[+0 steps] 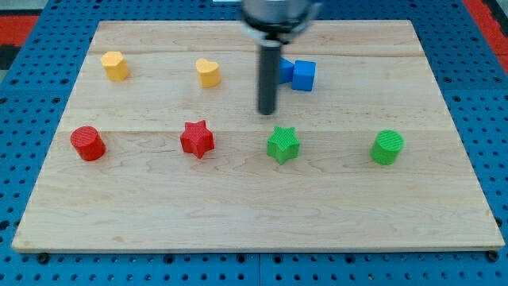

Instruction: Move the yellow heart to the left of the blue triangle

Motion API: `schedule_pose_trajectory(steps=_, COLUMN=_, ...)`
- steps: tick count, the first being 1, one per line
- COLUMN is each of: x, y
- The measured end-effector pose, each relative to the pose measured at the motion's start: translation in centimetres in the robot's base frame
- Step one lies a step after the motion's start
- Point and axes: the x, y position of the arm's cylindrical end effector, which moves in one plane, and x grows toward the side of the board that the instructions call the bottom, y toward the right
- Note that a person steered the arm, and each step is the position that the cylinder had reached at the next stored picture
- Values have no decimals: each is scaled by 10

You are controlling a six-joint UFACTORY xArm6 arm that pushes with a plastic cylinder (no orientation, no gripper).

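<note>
The yellow heart (208, 71) lies on the wooden board (254, 206) in the upper middle. The blue triangle (286, 70) is to its right, partly hidden behind my rod and touching a blue cube (304, 75) on its right side. My tip (267, 112) rests on the board below and between the heart and the triangle, closer to the triangle and just above the green star (282, 144). The tip touches no block.
A second yellow block (115, 65) sits at the upper left. In a lower row, from the view's left to right, stand a red cylinder (87, 143), a red star (197, 139), the green star and a green cylinder (387, 148).
</note>
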Motion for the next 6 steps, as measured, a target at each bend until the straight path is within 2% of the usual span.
schedule_pose_trajectory(steps=1, x=-10, y=-84)
schedule_pose_trajectory(steps=2, x=-41, y=-130)
schedule_pose_trajectory(steps=3, x=-68, y=-135)
schedule_pose_trajectory(steps=5, x=-87, y=-51)
schedule_pose_trajectory(steps=6, x=-87, y=-41)
